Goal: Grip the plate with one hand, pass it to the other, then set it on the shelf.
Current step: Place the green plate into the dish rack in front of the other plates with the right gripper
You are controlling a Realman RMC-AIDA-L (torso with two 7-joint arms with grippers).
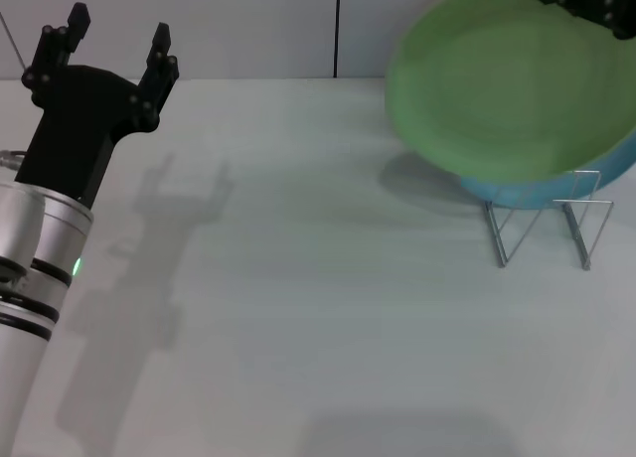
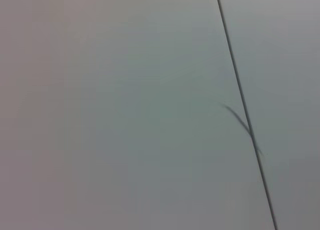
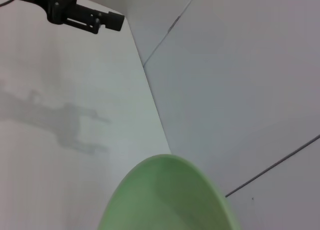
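Observation:
The light green plate hangs tilted at the far right, just above the wire shelf, with its face toward me. My right gripper is shut on its upper rim at the top right corner. The plate's rim also shows in the right wrist view. My left gripper is open and empty, raised at the far left, well away from the plate. It also shows far off in the right wrist view. The left wrist view shows only the wall.
A turquoise-blue plate stands in the shelf right behind and under the green plate. The white table runs back to a white wall with a dark vertical seam.

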